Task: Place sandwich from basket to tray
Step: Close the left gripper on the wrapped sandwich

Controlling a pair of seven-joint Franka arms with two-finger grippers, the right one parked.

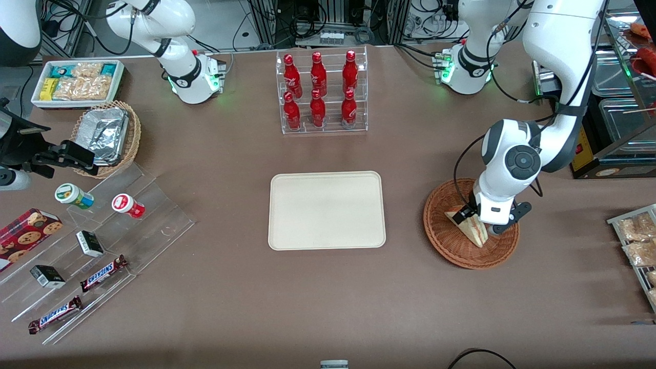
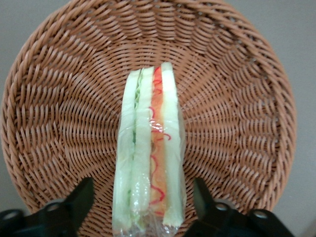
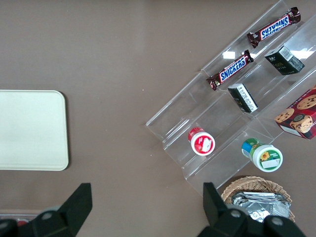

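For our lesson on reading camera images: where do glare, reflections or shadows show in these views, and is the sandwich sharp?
Front view: green lights glow at the arm bases; the crumpled foil containers glint. Left wrist view: even light, the triangular pale-bread sandwich is sharp in the reddish-brown woven basket, its clear wrap faintly shiny, the open gripper straddling it. Right wrist view: white glare spots on the clear acrylic stepped stand.

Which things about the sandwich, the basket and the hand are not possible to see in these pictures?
- Front view: the hand is above the basket; the arm's wrist covers part of the sandwich and the basket rim.
- Left wrist view: the fingers flank the sandwich with gaps showing, but their bases and the wedge's end are cut off by the picture edge.
- Right wrist view: the tray is cut off at the edge.
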